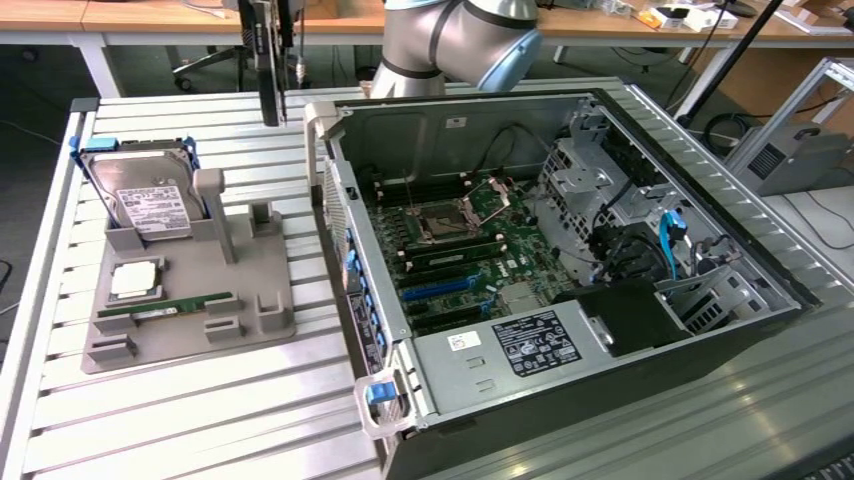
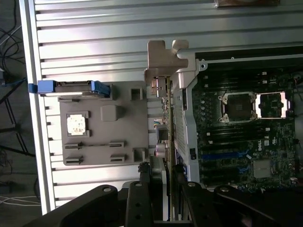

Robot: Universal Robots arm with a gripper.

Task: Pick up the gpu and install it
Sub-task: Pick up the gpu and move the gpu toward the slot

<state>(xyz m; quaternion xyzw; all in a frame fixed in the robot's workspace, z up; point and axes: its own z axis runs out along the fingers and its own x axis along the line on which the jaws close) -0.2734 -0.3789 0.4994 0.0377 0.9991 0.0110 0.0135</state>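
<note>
The gpu (image 2: 166, 118) is a thin dark card seen edge-on, with a silvery metal bracket (image 2: 165, 56) at its far end. My gripper (image 2: 163, 172) is shut on it, one black finger (image 2: 143, 182) on each side of the card. In the exterior view the gpu (image 1: 272, 70) hangs upright as a narrow dark strip above the slatted table, behind the grey fixture and to the exterior view's left of the open computer case (image 1: 320, 130). In the wrist view the card lies between the fixture and the case wall, over the table.
A grey fixture (image 1: 254, 290) on the table holds a hard drive (image 1: 144, 195) in a blue caddy, a square processor (image 1: 134, 280) and a green memory stick (image 1: 167, 308). The open case shows the motherboard (image 1: 454, 240) with blue slots (image 1: 441, 290) and a drive cage (image 1: 601, 170).
</note>
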